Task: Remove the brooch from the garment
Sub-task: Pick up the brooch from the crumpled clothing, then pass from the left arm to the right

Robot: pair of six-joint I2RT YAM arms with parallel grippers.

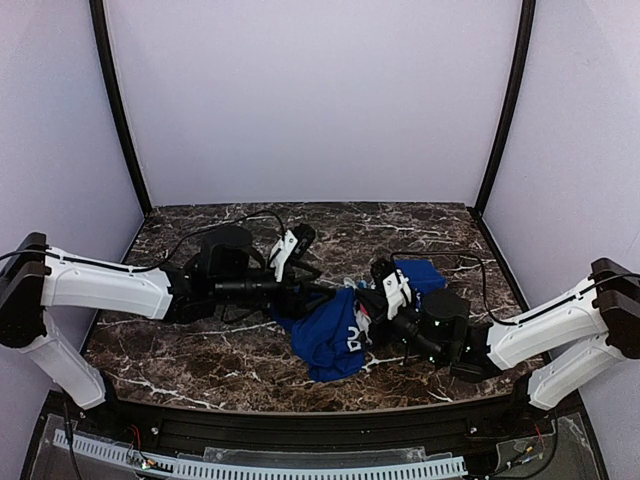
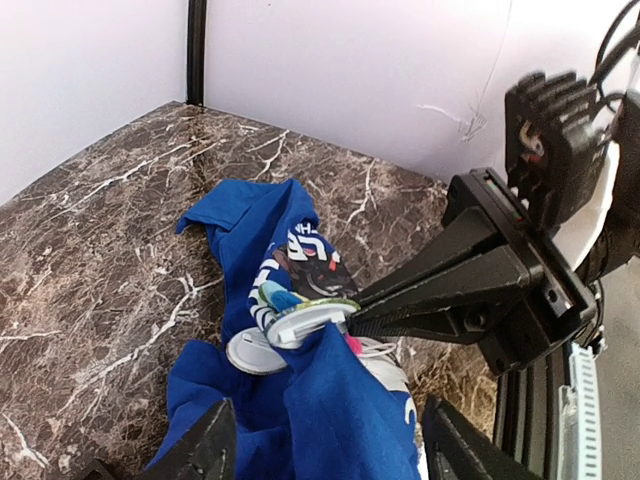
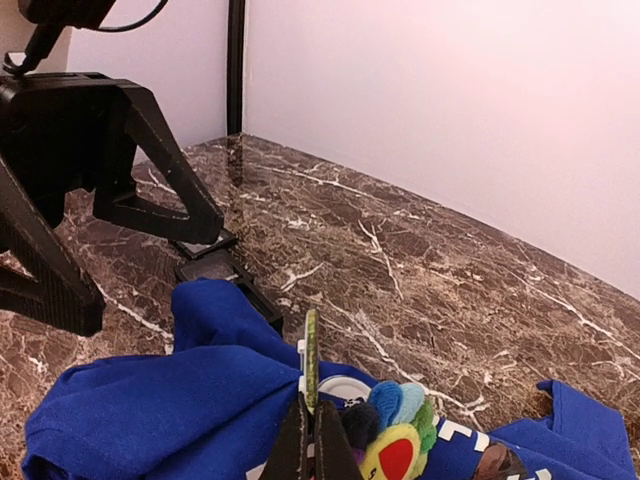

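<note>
The blue garment (image 1: 330, 340) lies crumpled at mid-table, with white lettering and a multicoloured flower figure (image 3: 400, 445) on it. The brooch (image 3: 312, 355) shows edge-on as a thin round disc with a green-yellow rim and a white back, still against the cloth. My right gripper (image 3: 315, 425) is shut on its lower edge. In the left wrist view, the right gripper's black fingers (image 2: 400, 300) pinch the brooch (image 2: 315, 305) from the right. A white disc (image 2: 250, 352) lies just below it. My left gripper (image 2: 328, 425) hangs open over the garment (image 2: 340, 410), holding nothing.
Two small dark square trays (image 3: 215, 268) sit on the marble just beyond the garment, partly under the left arm's fingers (image 3: 150, 190). The white back wall and black corner posts (image 1: 120, 110) bound the table. Cables trail over the marble behind both arms.
</note>
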